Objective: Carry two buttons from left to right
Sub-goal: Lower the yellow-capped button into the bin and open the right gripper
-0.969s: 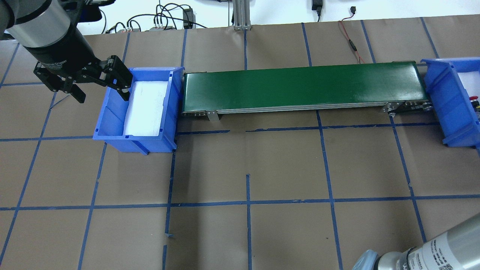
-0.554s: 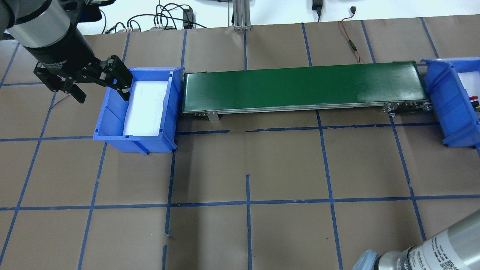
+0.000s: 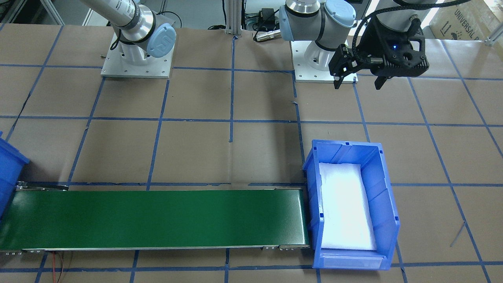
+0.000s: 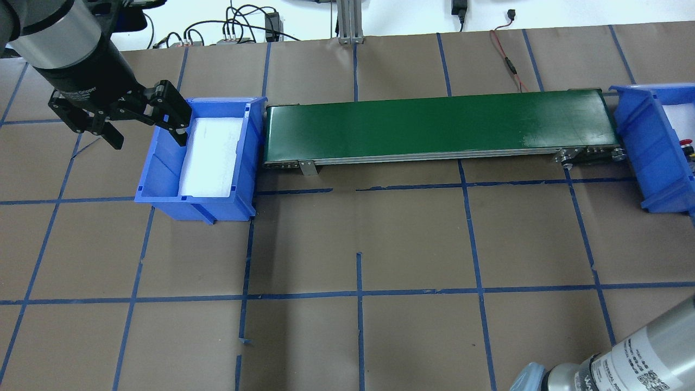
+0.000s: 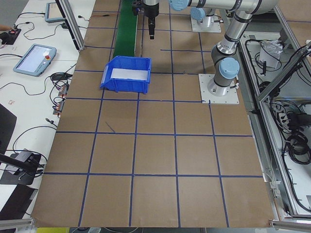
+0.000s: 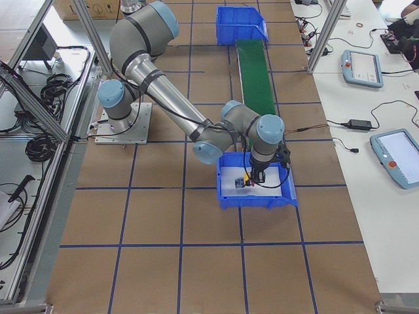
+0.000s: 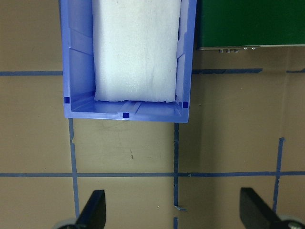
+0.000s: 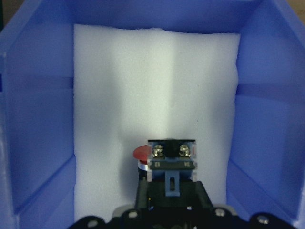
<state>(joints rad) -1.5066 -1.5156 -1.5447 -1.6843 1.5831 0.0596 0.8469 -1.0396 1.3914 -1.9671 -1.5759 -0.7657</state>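
your left gripper hangs spread apart beside the left bin; your right gripper clamps a button inside the right bin.

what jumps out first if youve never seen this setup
The long green conveyor belt stands out first, running from the blue left bin to the blue right bin. The right pincer reaches into the right bin and appears shut on a button. The left pincer hangs open near the left bin, which holds only white foam.
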